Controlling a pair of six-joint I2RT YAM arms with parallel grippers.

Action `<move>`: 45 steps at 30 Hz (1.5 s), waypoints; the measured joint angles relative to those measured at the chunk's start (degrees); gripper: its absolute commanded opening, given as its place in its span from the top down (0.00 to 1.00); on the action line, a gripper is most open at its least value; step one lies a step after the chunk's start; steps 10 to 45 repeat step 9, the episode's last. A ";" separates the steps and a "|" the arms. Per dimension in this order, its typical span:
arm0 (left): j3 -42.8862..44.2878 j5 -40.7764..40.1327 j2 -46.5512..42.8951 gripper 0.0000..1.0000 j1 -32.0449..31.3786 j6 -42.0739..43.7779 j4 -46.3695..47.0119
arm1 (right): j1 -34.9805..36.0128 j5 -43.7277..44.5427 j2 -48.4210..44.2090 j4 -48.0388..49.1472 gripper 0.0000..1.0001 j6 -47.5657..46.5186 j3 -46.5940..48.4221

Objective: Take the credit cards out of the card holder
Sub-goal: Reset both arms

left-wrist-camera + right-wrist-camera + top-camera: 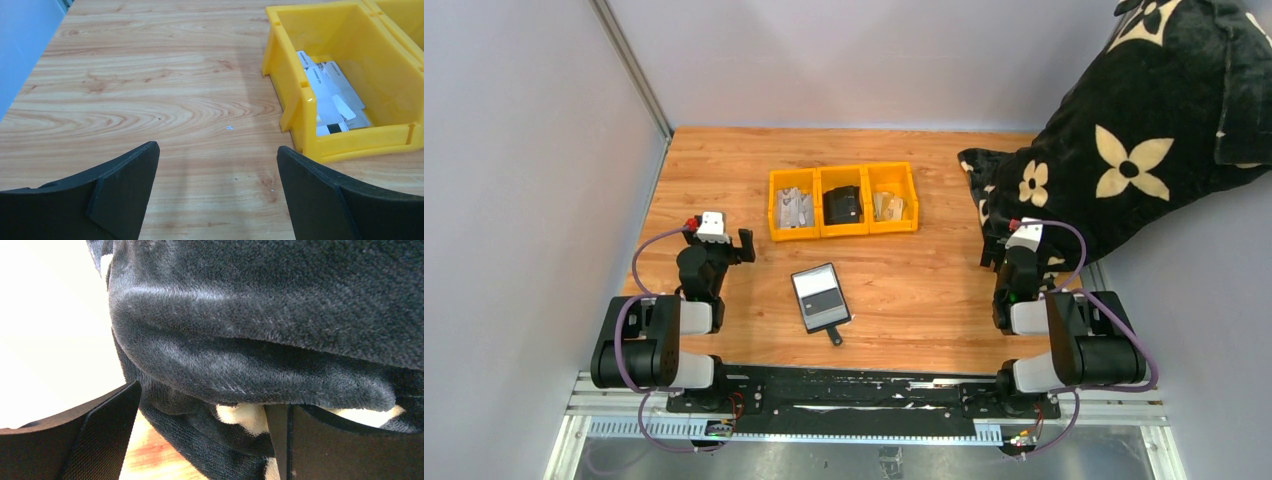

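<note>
The card holder [822, 297], a small black case, lies open on the wooden table between the two arms, pale grey inside with a dark band, its strap tab [835, 338] toward the near edge. I cannot tell whether a card lies in it. Silvery grey credit cards [793, 208] [330, 100] lie in the left compartment of a yellow tray, and tan ones [889, 206] in the right compartment. My left gripper [742, 245] [218, 150] hangs open over bare wood, left of the holder. My right gripper [994, 258] [202, 395] stands open against black plush fabric.
The yellow three-compartment tray [844, 232] [350, 145] stands behind the holder, with a black item [842, 205] in its middle compartment. A black blanket with cream flowers [1124, 150] [260, 315] covers the back right corner and crowds the right gripper. Grey walls close off the left and back.
</note>
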 measured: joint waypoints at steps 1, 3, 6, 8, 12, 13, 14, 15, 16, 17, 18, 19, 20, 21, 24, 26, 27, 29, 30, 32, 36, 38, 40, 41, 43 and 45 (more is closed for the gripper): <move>0.00 0.00 0.00 0.00 0.00 0.00 0.00 | 0.04 -0.04 -0.11 -0.20 0.05 -0.04 0.02; 0.00 -0.02 0.00 0.00 0.00 0.00 -0.02 | 0.11 -0.07 -0.11 -0.33 0.05 -0.20 0.02; 0.04 -0.04 0.00 0.00 -0.20 0.07 -0.22 | 0.13 -0.09 -0.11 -0.42 0.05 -0.42 0.02; 0.24 -0.24 0.00 0.00 -0.79 0.28 -0.81 | 0.13 -0.09 -0.11 -0.50 0.05 -0.52 0.02; 0.35 -0.39 0.00 0.00 -1.09 0.42 -1.07 | 0.13 -0.11 -0.11 -0.55 0.05 -0.57 0.02; 0.35 -0.39 0.00 0.00 -1.09 0.42 -1.07 | 0.13 -0.11 -0.11 -0.55 0.05 -0.57 0.02; 0.35 -0.39 0.00 0.00 -1.09 0.42 -1.07 | 0.13 -0.11 -0.11 -0.55 0.05 -0.57 0.02; 0.35 -0.39 0.00 0.00 -1.09 0.42 -1.07 | 0.13 -0.11 -0.11 -0.55 0.05 -0.57 0.02; 0.35 -0.39 0.00 0.00 -1.09 0.42 -1.07 | 0.13 -0.11 -0.11 -0.55 0.05 -0.57 0.02; 0.35 -0.39 0.00 0.00 -1.09 0.42 -1.07 | 0.13 -0.11 -0.11 -0.55 0.05 -0.57 0.02; 0.35 -0.39 0.00 0.00 -1.09 0.42 -1.07 | 0.13 -0.11 -0.11 -0.55 0.05 -0.57 0.02; 0.35 -0.39 0.00 0.00 -1.09 0.42 -1.07 | 0.13 -0.11 -0.11 -0.55 0.05 -0.57 0.02; 0.35 -0.39 0.00 0.00 -1.09 0.42 -1.07 | 0.13 -0.11 -0.11 -0.55 0.05 -0.57 0.02; 0.35 -0.39 0.00 0.00 -1.09 0.42 -1.07 | 0.13 -0.11 -0.11 -0.55 0.05 -0.57 0.02; 0.35 -0.39 0.00 0.00 -1.09 0.42 -1.07 | 0.13 -0.11 -0.11 -0.55 0.05 -0.57 0.02; 0.35 -0.39 0.00 0.00 -1.09 0.42 -1.07 | 0.13 -0.11 -0.11 -0.55 0.05 -0.57 0.02; 0.35 -0.39 0.00 0.00 -1.09 0.42 -1.07 | 0.13 -0.11 -0.11 -0.55 0.05 -0.57 0.02; 0.35 -0.39 0.00 0.00 -1.09 0.42 -1.07 | 0.13 -0.11 -0.11 -0.55 0.05 -0.57 0.02; 0.35 -0.39 0.00 0.00 -1.09 0.42 -1.07 | 0.13 -0.11 -0.11 -0.55 0.05 -0.57 0.02; 0.35 -0.39 0.00 0.00 -1.09 0.42 -1.07 | 0.13 -0.11 -0.11 -0.55 0.05 -0.57 0.02; 0.35 -0.39 0.00 0.00 -1.09 0.42 -1.07 | 0.13 -0.11 -0.11 -0.55 0.05 -0.57 0.02; 0.35 -0.39 0.00 0.00 -1.09 0.42 -1.07 | 0.13 -0.11 -0.11 -0.55 0.05 -0.57 0.02; 0.35 -0.39 0.00 0.00 -1.09 0.42 -1.07 | 0.13 -0.11 -0.11 -0.55 0.05 -0.57 0.02; 0.35 -0.39 0.00 0.00 -1.09 0.42 -1.07 | 0.13 -0.11 -0.11 -0.55 0.05 -0.57 0.02; 0.35 -0.39 0.00 0.00 -1.09 0.42 -1.07 | 0.13 -0.11 -0.11 -0.55 0.05 -0.57 0.02; 0.35 -0.39 0.00 0.00 -1.09 0.42 -1.07 | 0.13 -0.11 -0.11 -0.55 0.05 -0.57 0.02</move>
